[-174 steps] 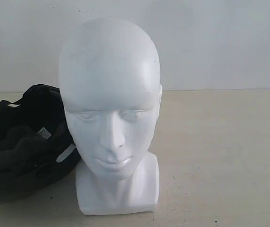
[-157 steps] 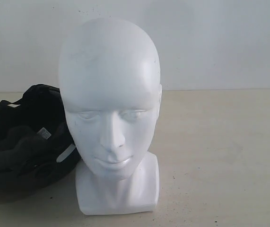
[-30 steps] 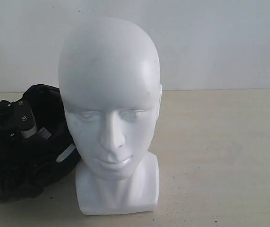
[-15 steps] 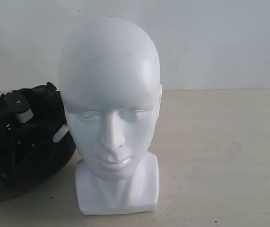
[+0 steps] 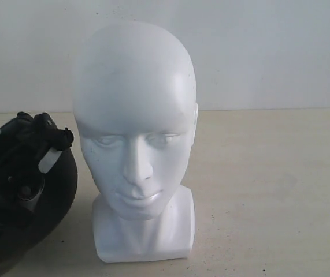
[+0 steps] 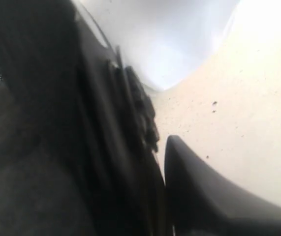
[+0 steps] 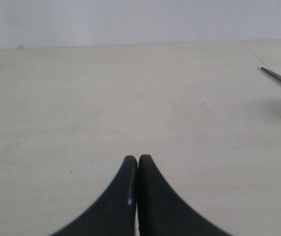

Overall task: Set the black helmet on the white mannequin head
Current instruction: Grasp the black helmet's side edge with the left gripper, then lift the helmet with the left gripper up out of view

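Black helmet (image 5: 60, 193) beside white mannequin head (image 5: 133, 115)

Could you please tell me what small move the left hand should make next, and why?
Probably raise the black helmet straight up with the left hand before carrying it sideways. The helmet is low beside the white mannequin head, well below its crown, so a sideways move now would likely knock the head.

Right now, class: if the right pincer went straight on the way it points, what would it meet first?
Its way looks free: the shut right pincer points across the table, with only the white wall beyond, though how far is unclear.
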